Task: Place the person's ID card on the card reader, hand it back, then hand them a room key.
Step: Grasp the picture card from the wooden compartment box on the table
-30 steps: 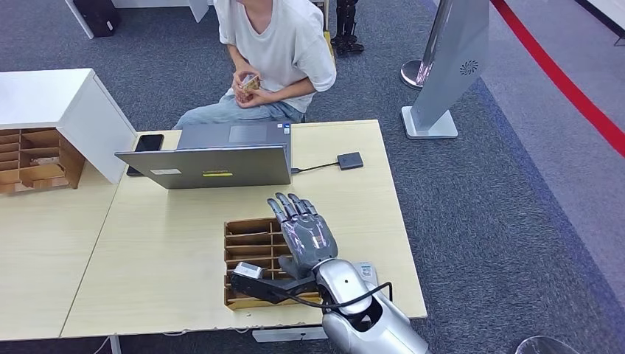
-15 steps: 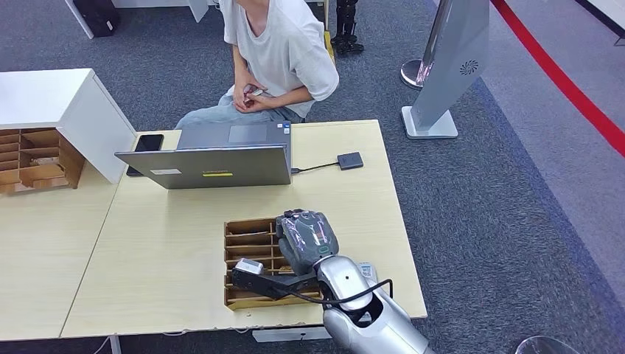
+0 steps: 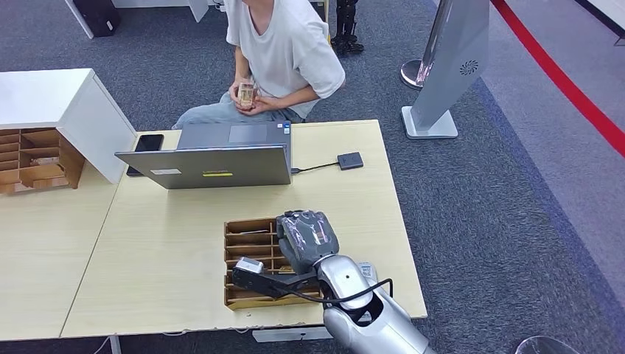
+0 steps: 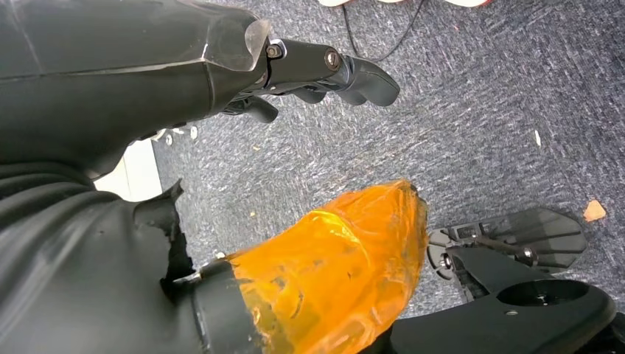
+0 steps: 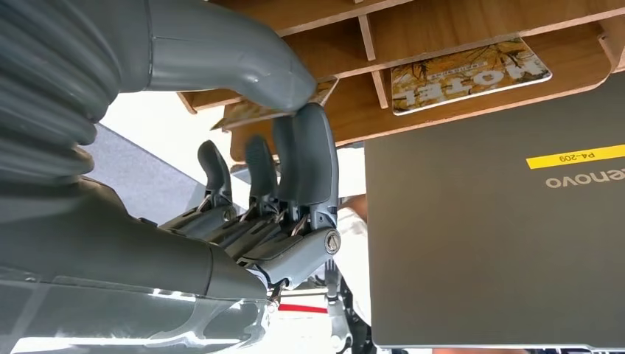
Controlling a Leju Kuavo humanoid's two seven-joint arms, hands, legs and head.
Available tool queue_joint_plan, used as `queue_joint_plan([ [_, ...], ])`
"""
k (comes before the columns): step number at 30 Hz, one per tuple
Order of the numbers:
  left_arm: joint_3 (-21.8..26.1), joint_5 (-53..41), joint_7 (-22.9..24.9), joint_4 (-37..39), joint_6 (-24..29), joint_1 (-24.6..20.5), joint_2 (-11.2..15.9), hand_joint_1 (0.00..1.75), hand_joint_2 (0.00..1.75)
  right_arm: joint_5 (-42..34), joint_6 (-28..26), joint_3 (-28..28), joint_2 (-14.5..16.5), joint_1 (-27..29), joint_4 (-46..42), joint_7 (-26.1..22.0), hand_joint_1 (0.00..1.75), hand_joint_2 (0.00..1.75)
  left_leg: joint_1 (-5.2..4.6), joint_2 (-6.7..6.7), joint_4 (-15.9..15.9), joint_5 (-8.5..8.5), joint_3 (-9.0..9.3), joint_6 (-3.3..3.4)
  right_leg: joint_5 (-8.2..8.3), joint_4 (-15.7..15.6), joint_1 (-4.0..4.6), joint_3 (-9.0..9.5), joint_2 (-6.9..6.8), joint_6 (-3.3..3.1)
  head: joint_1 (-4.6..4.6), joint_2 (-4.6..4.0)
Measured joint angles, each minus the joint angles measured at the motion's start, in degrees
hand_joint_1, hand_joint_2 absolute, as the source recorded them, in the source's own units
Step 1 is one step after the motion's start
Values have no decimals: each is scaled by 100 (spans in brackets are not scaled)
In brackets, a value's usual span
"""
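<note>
sitting in the wooden card tray [image 3: 247, 251], a room key card [image 5: 469, 75] printed "motel" lies flat in one slot, shown in the right wrist view. a second card [image 5: 254, 112] lies in the neighbouring slot, right at the fingertips [image 5: 313, 122] of the right robot hand [image 3: 306, 237]. thumb and fingers are curled together above that slot; cannot tell whether they actually pinch the card or only touch it. in the head view the right robot hand is bent down over the tray's right half, fingers tucked under.

tray sits on the near part of the counter [image 3: 169, 243], in front of the grey laptop [image 3: 210, 158], whose lid back faces the robot. the black card reader [image 3: 350, 160] lies to the right of the laptop, cabled to it, well apart from the tray. a black phone [image 3: 147, 143] lies at the laptop's far left corner.

the person [image 3: 284, 55] sits on the far side of the counter, holding a card [image 3: 245, 94] in both hands at lap height.

left robot hand [image 4: 324, 70] hangs over grey carpet [image 4: 479, 125] in its wrist view, fingers open, holding nothing.
</note>
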Motion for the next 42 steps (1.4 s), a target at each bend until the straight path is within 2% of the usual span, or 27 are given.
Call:
queue_joint_plan([
  [21, 0, 107, -12, 0, 18, 2, 2, 0, 0, 10, -114, -16, 0, -1, -500, -97, 134, 175, 0, 0, 0, 0, 0, 0, 0, 0, 0, 0, 0, 0, 0, 0],
  [25, 0, 110, -15, 0, 21, 3, 2, 0, 0, 13, -123, -16, 0, -1, -558, -103, 151, 175, 0, 0, 0, 0, 0, 0, 0, 0, 0, 0, 0, 0, 0, 0],
  [26, 0, 110, -15, 0, 23, 3, 2, 0, 0, 15, -132, -16, 0, -1, -570, -104, 151, 175, 0, 0, 0, 0, 0, 0, 0, 0, 0, 0, 0, 0, 0, 0],
  [29, 0, 110, -20, 0, 26, 2, 2, 0, 0, 19, -166, -17, 0, -1, -585, -111, 137, 175, 0, 0, 0, 0, 0, 0, 0, 0, 0, 0, 0, 0, 1, 0],
  [30, 0, 111, -22, 0, 26, 2, 2, 0, 0, 20, -174, -17, 0, -1, -586, -116, 128, 175, 0, 0, 0, 0, 0, 0, 0, 0, 0, 0, 0, 0, 1, 0],
  [34, 0, 112, -24, 0, 30, 2, 2, 0, 0, 31, -183, -15, 0, 0, -586, -129, 68, 175, 0, 0, 0, 0, 0, 0, 0, 0, 0, 0, 0, 0, -1, 0],
  [38, 0, 111, -24, 0, 34, 2, 2, 0, 0, 53, -184, -14, 0, 1, -582, -139, 21, 175, 0, 0, 0, 0, 0, 0, 0, 0, 0, 0, 0, 0, 0, 0],
  [39, -1, 110, -24, 0, 35, 2, 2, 0, 0, 53, -183, -13, 0, 1, -578, -139, 13, 175, 0, 0, 0, 0, 0, 0, 0, 0, 0, 0, 0, 0, -1, 0],
  [42, -2, 110, -24, 0, 37, 2, 2, 0, 0, 53, -181, -11, 0, 3, -551, -140, 10, 175, 0, 0, 0, 0, 0, 0, 0, 0, 0, 0, 0, 0, 0, 0],
])
